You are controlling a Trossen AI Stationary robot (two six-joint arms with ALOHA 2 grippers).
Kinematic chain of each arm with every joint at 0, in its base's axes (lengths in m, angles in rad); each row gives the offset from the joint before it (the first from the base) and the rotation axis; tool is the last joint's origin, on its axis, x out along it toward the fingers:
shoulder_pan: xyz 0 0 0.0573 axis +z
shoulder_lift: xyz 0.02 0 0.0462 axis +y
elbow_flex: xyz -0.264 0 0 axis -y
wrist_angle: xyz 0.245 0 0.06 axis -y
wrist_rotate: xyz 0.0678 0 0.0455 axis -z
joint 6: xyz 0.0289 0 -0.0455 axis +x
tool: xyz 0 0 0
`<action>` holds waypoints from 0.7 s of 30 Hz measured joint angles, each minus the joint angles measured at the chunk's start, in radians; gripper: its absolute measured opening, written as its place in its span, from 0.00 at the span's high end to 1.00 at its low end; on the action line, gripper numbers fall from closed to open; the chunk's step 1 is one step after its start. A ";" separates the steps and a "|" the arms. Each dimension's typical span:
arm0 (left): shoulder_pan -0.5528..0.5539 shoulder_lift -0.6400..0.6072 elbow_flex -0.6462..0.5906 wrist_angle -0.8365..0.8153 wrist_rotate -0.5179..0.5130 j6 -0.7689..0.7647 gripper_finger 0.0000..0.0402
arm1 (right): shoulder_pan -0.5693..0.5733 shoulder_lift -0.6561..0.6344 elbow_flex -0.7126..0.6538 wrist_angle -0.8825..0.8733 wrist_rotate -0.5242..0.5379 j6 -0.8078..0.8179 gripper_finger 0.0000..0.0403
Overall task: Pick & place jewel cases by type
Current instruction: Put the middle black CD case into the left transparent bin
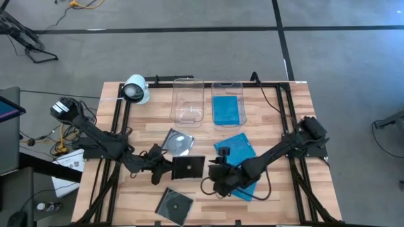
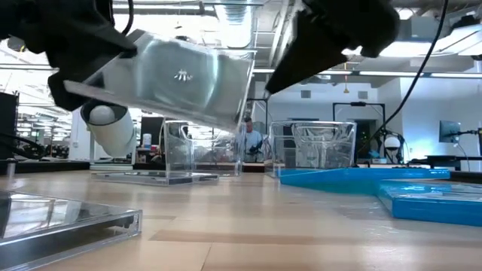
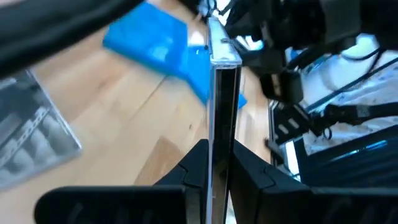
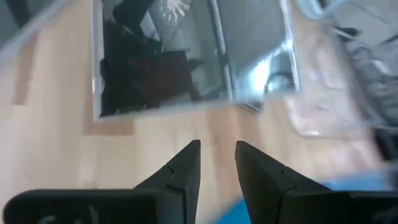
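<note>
My left gripper (image 1: 165,168) is shut on a black and clear jewel case (image 1: 189,167), which hangs tilted above the table in the low view (image 2: 173,79). My right gripper (image 1: 213,180) is open just right of that case and touches nothing; its wrist view looks down on the case (image 4: 186,56). A clear case with a silver disc (image 1: 178,142) lies flat farther back. Another clear case (image 1: 175,203) lies flat near the front edge. Two blue cases (image 1: 237,151) (image 1: 245,186) lie on the table under the right arm. My left gripper (image 3: 217,152) pinches the jewel case between its two fingers, one on each flat face, at the edge facing the table's left (image 3: 216,134). The fingers come in about level from the left. The case is lifted clear and tilted, and shows edge-on in the wrist view.
Two clear rectangular tubs stand at the far side: the left one (image 1: 188,101) holds no case, the right one (image 1: 227,107) holds a blue case. A white camera (image 1: 135,89) sits at the far left corner. A black frame runs along the table's sides. A person shows far behind (image 2: 247,135).
</note>
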 joint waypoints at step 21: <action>0.281 -0.374 -0.001 -0.109 -0.264 0.531 0.93 | 0.009 -0.023 0.001 -0.252 0.138 0.203 0.76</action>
